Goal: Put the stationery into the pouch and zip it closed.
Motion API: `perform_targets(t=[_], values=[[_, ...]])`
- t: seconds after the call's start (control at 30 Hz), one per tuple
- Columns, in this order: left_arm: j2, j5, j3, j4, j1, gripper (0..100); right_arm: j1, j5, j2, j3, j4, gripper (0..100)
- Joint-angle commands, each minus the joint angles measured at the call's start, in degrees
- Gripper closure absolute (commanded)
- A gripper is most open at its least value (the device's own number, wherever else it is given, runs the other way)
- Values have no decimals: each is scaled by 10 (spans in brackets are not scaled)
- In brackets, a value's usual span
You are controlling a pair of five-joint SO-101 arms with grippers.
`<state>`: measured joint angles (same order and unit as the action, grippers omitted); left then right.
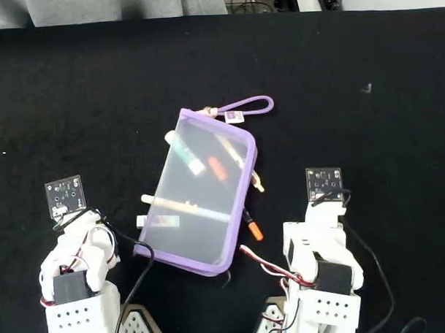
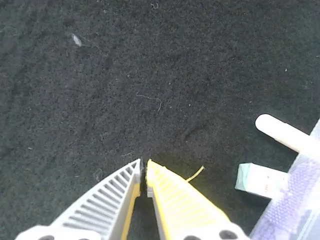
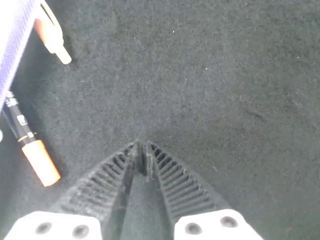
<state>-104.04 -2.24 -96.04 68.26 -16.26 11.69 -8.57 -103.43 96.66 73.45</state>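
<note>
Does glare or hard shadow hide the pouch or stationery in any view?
High view: even light, a milky sheen on the pouch, pens show through it. Left wrist view: the white pen end is bright, no hard shadow near the left gripper. Right wrist view: even light, the orange-capped pen plain.

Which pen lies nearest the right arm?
The black pen with the orange cap, beside the purple pouch edge; the other pens lie farther from that arm's end effector.

Left hand (image 2: 143, 169) and right hand (image 3: 141, 148), each closed and empty, fingertips together.
</note>
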Motion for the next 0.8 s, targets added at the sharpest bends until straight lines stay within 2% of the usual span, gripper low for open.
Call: perform_targets(t=[0.0, 0.53, 0.77], values=[[0, 3, -12, 4, 2, 970, -3, -4, -35, -1, 4, 986], [0, 3, -12, 4, 3, 970, -4, -4, -35, -1, 4, 986], [0, 3, -12, 4, 3, 970, -67, -2, -35, -1, 4, 984]])
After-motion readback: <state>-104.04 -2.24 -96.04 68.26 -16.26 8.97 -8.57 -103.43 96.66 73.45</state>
